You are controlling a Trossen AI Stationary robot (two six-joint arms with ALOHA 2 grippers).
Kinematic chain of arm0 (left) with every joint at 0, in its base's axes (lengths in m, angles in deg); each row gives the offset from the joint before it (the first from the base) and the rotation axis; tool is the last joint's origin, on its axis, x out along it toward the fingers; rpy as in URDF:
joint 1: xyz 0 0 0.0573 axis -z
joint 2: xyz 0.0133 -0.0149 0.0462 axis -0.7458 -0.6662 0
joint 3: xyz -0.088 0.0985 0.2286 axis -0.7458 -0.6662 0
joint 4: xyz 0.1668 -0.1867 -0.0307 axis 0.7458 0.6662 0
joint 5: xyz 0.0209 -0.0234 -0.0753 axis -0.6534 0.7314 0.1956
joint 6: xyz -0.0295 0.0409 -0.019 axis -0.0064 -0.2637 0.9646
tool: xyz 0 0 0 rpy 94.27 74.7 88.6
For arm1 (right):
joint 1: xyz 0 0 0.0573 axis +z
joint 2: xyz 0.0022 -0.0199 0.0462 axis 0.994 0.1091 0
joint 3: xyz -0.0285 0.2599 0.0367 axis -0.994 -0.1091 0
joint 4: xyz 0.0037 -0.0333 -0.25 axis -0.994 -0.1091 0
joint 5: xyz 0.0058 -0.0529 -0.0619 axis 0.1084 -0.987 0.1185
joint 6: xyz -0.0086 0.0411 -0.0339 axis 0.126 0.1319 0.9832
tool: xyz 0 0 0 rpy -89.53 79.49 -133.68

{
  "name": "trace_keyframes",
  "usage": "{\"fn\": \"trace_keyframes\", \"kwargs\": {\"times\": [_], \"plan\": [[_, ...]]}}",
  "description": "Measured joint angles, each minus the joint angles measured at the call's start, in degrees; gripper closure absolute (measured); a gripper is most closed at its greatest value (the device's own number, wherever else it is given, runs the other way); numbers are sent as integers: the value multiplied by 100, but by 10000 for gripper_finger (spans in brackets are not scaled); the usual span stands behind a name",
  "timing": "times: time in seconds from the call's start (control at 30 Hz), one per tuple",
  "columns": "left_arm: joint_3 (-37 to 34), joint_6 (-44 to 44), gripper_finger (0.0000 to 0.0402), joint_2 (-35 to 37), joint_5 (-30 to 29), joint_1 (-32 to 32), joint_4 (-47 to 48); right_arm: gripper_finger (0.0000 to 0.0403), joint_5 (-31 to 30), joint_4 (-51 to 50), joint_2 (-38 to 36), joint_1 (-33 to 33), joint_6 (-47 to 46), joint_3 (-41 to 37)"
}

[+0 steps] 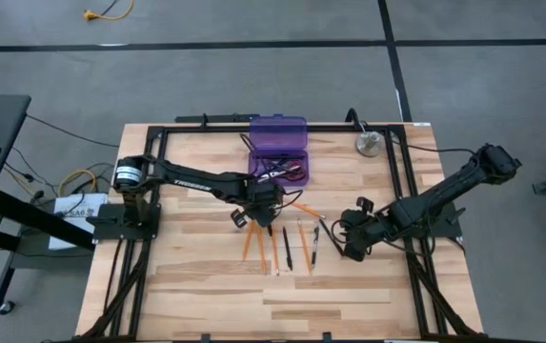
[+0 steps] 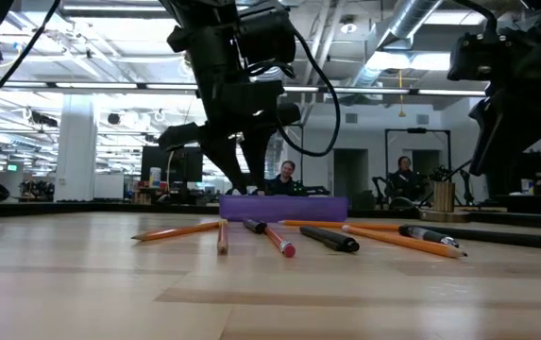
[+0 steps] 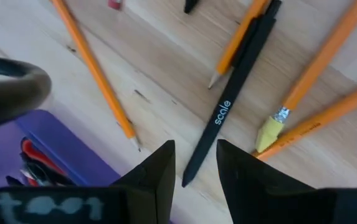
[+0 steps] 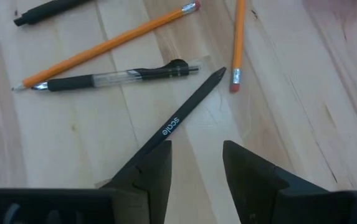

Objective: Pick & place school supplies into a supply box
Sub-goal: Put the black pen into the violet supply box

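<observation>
Left wrist view: we see red-handled scissors [image 3: 33,160] inside the translucent purple plastic pencil case [image 3: 72,149]; left tool [image 3: 195,163] narrowly parted, empty, over a black "scale" pen [image 3: 231,99].
Right wrist view: right tool [image 4: 197,163] narrowly parted, another black "scale" pen [image 4: 172,129] on the table beneath its left finger, ungripped.
Open room: bare wooden tabletop [image 1: 225,295] nearest us.

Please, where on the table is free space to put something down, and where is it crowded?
Free: the bare wood of the table along its near edge, below the pencils. Crowded: the middle, where pencils and pens lie between the left gripper and right gripper, before the purple box.
</observation>
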Motion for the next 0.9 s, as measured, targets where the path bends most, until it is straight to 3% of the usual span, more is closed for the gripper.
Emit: {"fn": "trace_keyframes", "kwargs": {"times": [0.9], "plan": [[-1,-337,295,-476,-29,72,-118,269,22,46,0,-4,0,0]]}}
